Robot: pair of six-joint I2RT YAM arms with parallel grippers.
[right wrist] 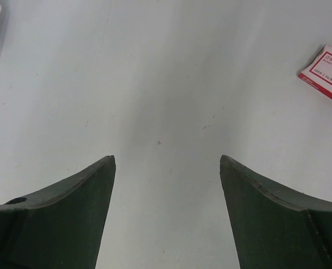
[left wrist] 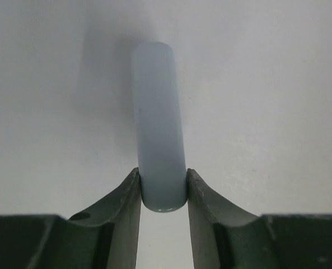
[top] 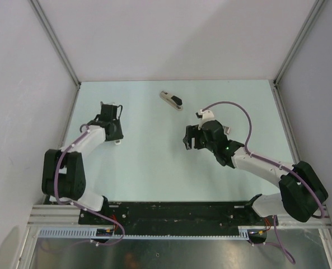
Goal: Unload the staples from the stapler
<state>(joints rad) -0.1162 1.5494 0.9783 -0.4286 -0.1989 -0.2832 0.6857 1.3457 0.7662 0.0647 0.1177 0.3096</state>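
Bright, even light w/ soft shadows; wrist pics slightly soft-focus.

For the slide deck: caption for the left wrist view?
Left gripper shut on one end of a pale rounded bar.

Stapler (top: 171,100) pale with a black top — box (right wrist: 324,67) red-and-white — rod (left wrist: 159,129) pale blue-grey, table (top: 154,168) faint mint.

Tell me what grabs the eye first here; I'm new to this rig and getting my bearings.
The left gripper is clamped on a pale rounded bar, which is in the middle of its wrist view. The stapler lies at the far middle of the table, with the right gripper open nearby, not touching it. A red-and-white box shows at that wrist view's right edge.
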